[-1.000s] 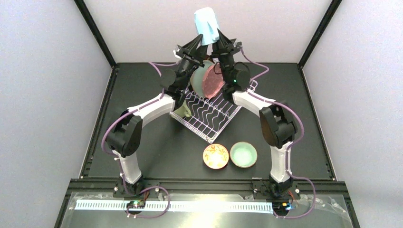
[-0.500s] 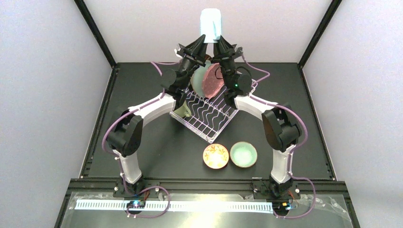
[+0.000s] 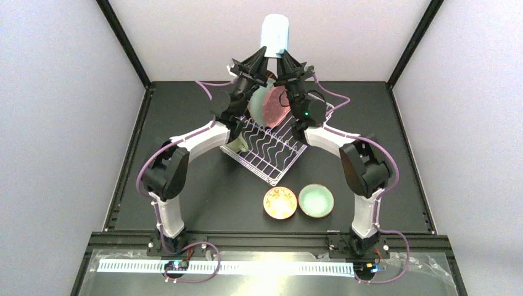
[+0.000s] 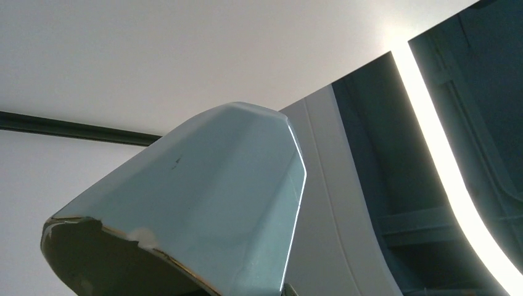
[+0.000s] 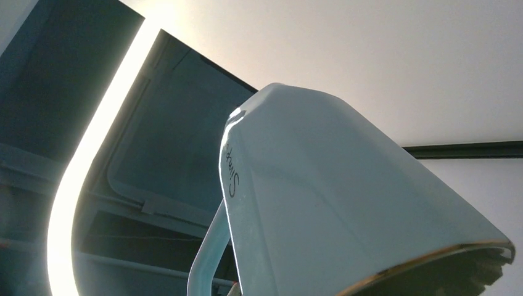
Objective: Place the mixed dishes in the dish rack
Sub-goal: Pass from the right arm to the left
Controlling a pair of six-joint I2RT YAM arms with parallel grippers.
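Two grippers meet at one dish held high over the far end of the rack. The left gripper (image 3: 259, 60) touches the lower left rim of the blue mug (image 3: 275, 34), but neither view shows whether its jaws have actually closed on it. The mug is mouth-down in the air. The right gripper (image 3: 285, 61) pinches the rim on the handle side, jaws nearly together on the thin wall.

The main risk is a drop. Both contacts are on a slick glazed edge, and if one side lets go before the other has a firm bite, the mug would fall onto the plates below. Two arms pulling against each other could also twist it loose.

Below, the light green mug (image 3: 238, 145) sits at the left edge of the dish rack (image 3: 272, 180). The teal flower plate (image 3: 257, 103) and pink dotted scalloped plate (image 3: 275, 106) stand on edge at the far end, directly under the mug, so a straight descent is blocked. The open wavy dividers nearer the camera look like the free space. The red-orange bowl (image 3: 280, 203) and mint bowl (image 3: 316, 201) wait on the table, just beside each other and near the rack's front corner.
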